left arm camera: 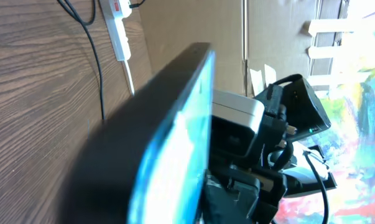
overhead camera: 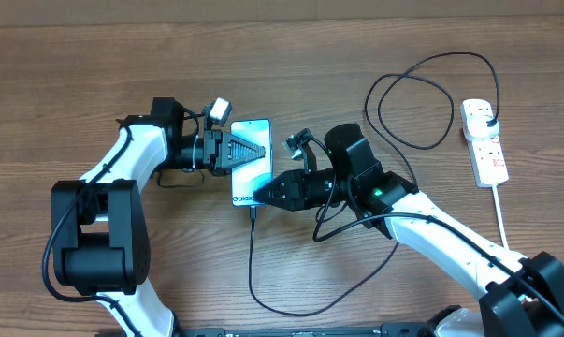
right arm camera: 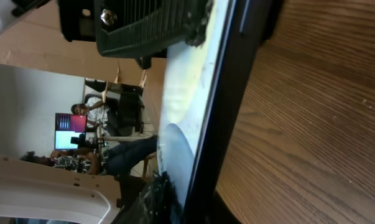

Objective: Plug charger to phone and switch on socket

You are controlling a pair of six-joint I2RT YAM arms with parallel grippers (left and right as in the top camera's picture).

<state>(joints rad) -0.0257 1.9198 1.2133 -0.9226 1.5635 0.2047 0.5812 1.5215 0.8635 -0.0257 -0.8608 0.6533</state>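
Phone (overhead camera: pixel 248 181), teal screen lit, is held above mid-table by both grippers. Left gripper (overhead camera: pixel 263 150) overlies the screen; right gripper (overhead camera: pixel 261 195) meets the phone's lower end. Fingers nearly closed on both. Charger (overhead camera: pixel 252 253) connector visible. Socket (overhead camera: pixel 484 145) far right.

The phone (overhead camera: pixel 253 175) is held above the middle of the table (overhead camera: pixel 76 75). The left gripper (overhead camera: pixel 242 150) reaches over it from the left, and the right gripper (overhead camera: pixel 263 195) meets its lower end from the right. The charger (overhead camera: pixel 251 253) runs from that lower end toward the bottom of the frame. It then curves right and up, loops at the upper right, and ends on the socket (overhead camera: pixel 487 154) at the far right.
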